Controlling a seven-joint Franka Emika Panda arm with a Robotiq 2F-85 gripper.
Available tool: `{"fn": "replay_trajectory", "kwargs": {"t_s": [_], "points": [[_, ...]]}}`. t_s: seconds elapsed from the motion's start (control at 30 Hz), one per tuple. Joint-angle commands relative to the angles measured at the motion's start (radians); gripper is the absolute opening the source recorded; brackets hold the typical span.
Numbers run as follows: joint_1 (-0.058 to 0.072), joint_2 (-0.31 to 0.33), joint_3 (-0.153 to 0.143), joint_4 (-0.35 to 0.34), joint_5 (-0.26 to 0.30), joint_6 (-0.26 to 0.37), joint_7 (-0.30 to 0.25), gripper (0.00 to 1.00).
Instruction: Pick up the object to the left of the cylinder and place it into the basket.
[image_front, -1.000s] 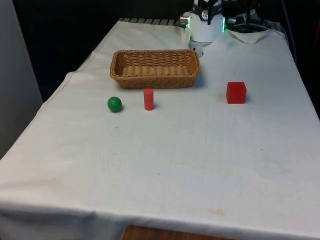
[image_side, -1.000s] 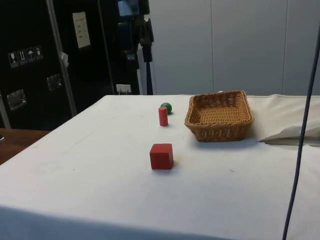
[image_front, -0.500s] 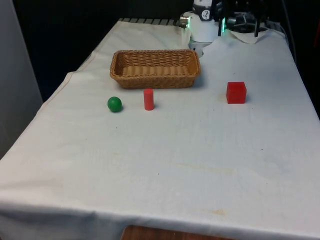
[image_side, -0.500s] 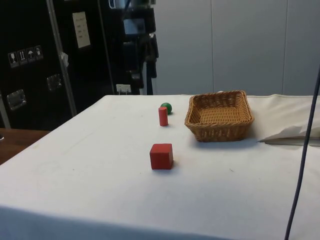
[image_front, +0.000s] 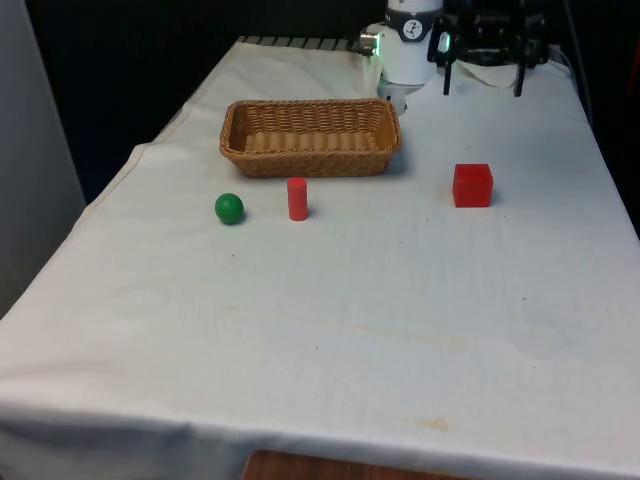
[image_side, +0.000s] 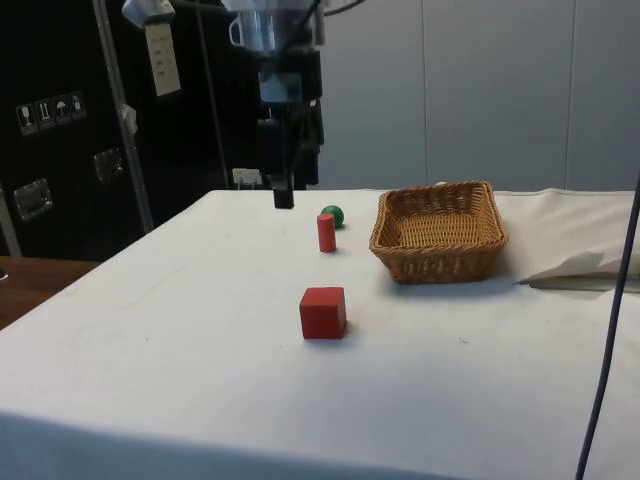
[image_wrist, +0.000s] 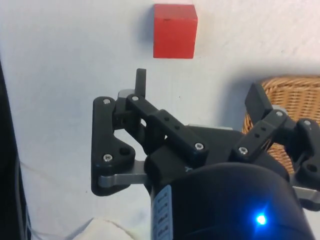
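Observation:
A green ball (image_front: 229, 208) (image_side: 332, 215) lies on the white cloth at the front view's left of an upright red cylinder (image_front: 297, 198) (image_side: 326, 232). Just behind them stands a woven basket (image_front: 310, 160) (image_side: 440, 262) with nothing in it. My gripper (image_front: 482, 80) (image_side: 285, 195) (image_wrist: 199, 92) hangs open and points down above the far part of the table, behind the red cube and well away from the ball. Nothing is between its fingers (image_wrist: 141, 82). The basket's corner (image_wrist: 285, 92) lies beside one finger in the wrist view.
A red cube (image_front: 472, 185) (image_side: 323, 312) (image_wrist: 174, 31) sits on the cloth at the front view's right, level with the cylinder. A crumpled fold of cloth (image_side: 590, 270) lies at the table's far end beyond the basket.
The gripper has come down and now hangs lower over the far part of the table, fingers spread. The ball, cylinder, cube and basket have not moved.

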Motion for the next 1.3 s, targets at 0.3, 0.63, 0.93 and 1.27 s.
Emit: {"fn": "replay_trajectory", "kwargs": {"t_s": [0.3, 0.63, 0.93, 1.27], "points": [[-0.001, 0.014, -0.001, -0.058, 0.000, 0.091, -0.008, 1.00], [0.000, 0.086, 0.007, -0.074, 0.021, 0.188, -0.030, 1.00], [-0.004, 0.117, 0.019, -0.111, 0.035, 0.283, -0.051, 1.00], [-0.007, 0.159, 0.035, -0.138, 0.087, 0.367, -0.096, 1.00]]}}
